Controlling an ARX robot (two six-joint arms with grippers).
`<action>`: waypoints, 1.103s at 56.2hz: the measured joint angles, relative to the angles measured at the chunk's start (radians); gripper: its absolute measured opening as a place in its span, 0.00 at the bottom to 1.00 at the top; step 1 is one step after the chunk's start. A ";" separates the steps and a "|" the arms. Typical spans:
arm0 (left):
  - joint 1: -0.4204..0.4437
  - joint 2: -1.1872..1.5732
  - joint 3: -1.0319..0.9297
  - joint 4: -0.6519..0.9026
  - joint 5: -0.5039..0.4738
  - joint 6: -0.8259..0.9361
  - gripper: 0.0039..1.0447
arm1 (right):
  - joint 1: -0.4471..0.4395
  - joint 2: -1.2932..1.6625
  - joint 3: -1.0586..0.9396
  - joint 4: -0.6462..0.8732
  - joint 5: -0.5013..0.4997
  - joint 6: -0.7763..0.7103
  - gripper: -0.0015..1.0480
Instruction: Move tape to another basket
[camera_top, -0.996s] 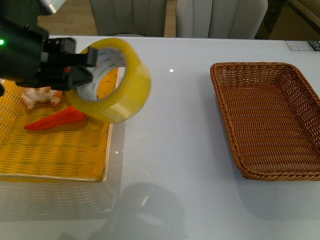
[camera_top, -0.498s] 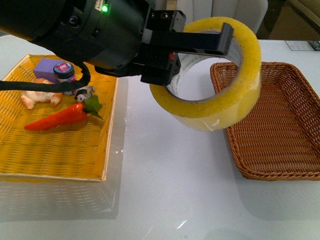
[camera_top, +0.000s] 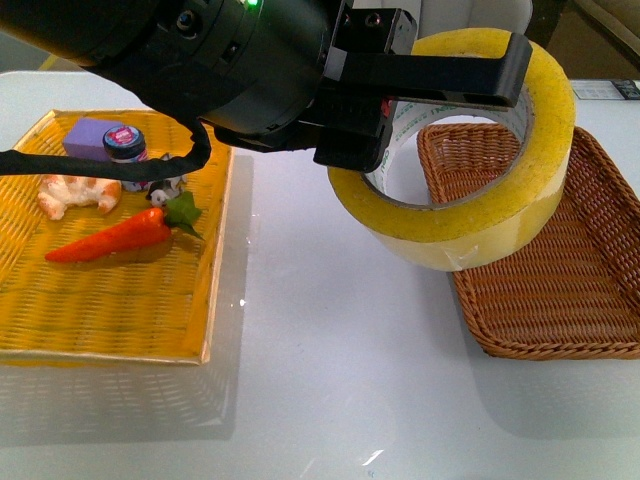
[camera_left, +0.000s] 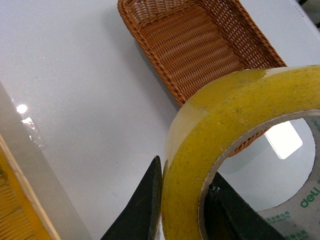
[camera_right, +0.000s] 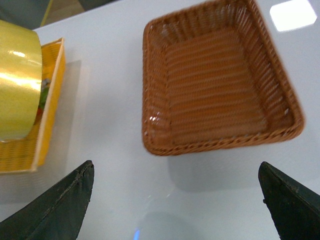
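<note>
My left gripper (camera_top: 440, 95) is shut on the wall of the tape (camera_top: 470, 225), a wide yellowish roll with a white printed core. It holds the roll in the air over the near left edge of the dark brown wicker basket (camera_top: 560, 290). In the left wrist view the two black fingers pinch the tape (camera_left: 240, 100) at the gripper (camera_left: 182, 200), and the basket (camera_left: 200, 45) lies beyond with nothing in it. My right gripper (camera_right: 177, 200) is open and empty above the white table, near the basket (camera_right: 215, 85). The tape (camera_right: 17, 85) shows at that view's edge.
A bright yellow flat tray (camera_top: 110, 300) lies at the left. It holds a toy carrot (camera_top: 110, 237), a croissant (camera_top: 75, 193), a purple block (camera_top: 90, 135) and a small jar (camera_top: 125, 143). White table (camera_top: 320, 350) lies between tray and basket. Chairs stand behind the table.
My left arm has carried the tape to the right, from above the yellow tray's edge to above the brown basket's left edge. The roll stays gripped.
</note>
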 joint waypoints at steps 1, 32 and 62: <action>-0.001 0.000 0.002 -0.001 0.000 0.000 0.14 | 0.006 0.011 0.004 0.007 -0.004 0.016 0.91; -0.007 0.000 0.029 -0.024 0.003 -0.001 0.14 | 0.257 0.572 0.036 0.718 -0.159 0.394 0.91; -0.014 0.000 0.041 -0.035 0.017 -0.008 0.14 | 0.230 0.851 0.037 1.017 -0.213 0.491 0.91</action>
